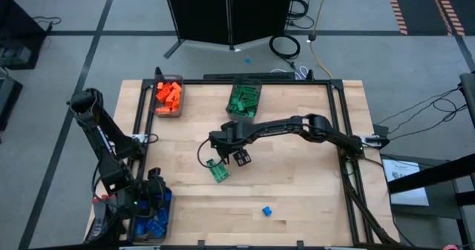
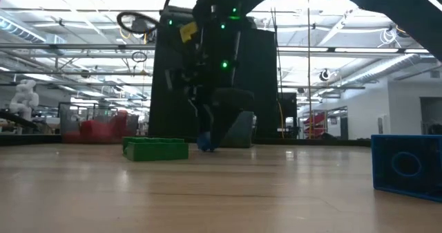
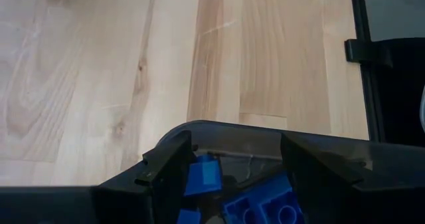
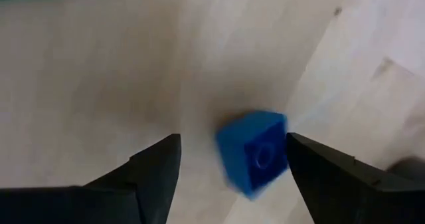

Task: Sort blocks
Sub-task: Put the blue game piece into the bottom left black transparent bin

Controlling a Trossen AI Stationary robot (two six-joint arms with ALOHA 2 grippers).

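Right wrist view, small blue studded plastic brick, tilted, blurred, between spread right gripper fingers, ungripped; left gripper fingers parted over blue bricks.

A wooden table carries three dark bins: one far left, one far centre, one near left.

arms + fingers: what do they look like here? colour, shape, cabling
Both arms are dark, slim and multi-jointed, with black cables looping along the links. The left gripper and right gripper are black. Up close, the right fingers are matte black, blocky wedges tapering to flat inner faces; the left fingers look alike.
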